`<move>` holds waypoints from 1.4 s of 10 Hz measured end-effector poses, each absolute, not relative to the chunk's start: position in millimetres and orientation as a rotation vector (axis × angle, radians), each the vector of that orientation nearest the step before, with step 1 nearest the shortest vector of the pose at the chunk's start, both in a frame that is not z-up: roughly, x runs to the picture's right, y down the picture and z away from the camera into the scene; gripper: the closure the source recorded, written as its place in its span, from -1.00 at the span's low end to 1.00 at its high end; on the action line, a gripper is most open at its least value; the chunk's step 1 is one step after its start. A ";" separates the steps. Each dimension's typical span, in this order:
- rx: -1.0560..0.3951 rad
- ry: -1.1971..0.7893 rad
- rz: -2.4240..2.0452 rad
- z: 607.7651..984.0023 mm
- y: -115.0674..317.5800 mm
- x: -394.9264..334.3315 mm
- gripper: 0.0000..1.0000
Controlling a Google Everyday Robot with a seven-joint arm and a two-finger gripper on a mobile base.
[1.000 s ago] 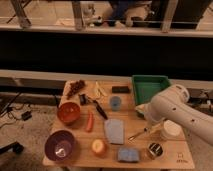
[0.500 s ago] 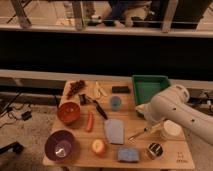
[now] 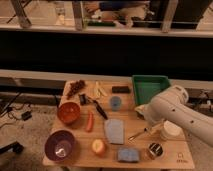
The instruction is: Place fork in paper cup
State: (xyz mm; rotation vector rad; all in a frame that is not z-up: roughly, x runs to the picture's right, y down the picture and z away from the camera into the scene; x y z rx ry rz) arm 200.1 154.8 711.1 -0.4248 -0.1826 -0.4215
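Note:
The slim silver fork (image 3: pixel 137 135) lies slanted on the wooden table (image 3: pixel 80 159), just right of the folded grey-blue cloth (image 3: pixel 115 131). The white paper cup (image 3: pixel 171 132) stands right of the fork, partly hidden behind my white arm (image 3: pixel 170 107). My gripper (image 3: pixel 149 128) is at the fork's right end, between the cloth and the paper cup. The arm's bulk covers most of it. I cannot tell whether it touches the fork.
A green tray (image 3: pixel 150 87) sits at the back right. A small blue cup (image 3: pixel 115 103) and a black-handled utensil (image 3: pixel 98 106) are mid-table. A shiny metal cup (image 3: pixel 155 150) and a blue sponge (image 3: pixel 128 155) are at the front. An orange bowl (image 3: pixel 68 112) and a purple bowl (image 3: pixel 60 145) are at the left.

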 end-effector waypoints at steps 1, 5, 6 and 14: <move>-0.431 -0.187 -0.429 714.0 157.2 197.2 -0.60; -0.472 -0.195 -0.466 728.4 173.8 191.7 -0.60; -0.494 -0.200 -0.474 734.8 178.9 188.7 -0.60; -0.671 -0.279 -0.368 776.3 208.3 200.3 -0.60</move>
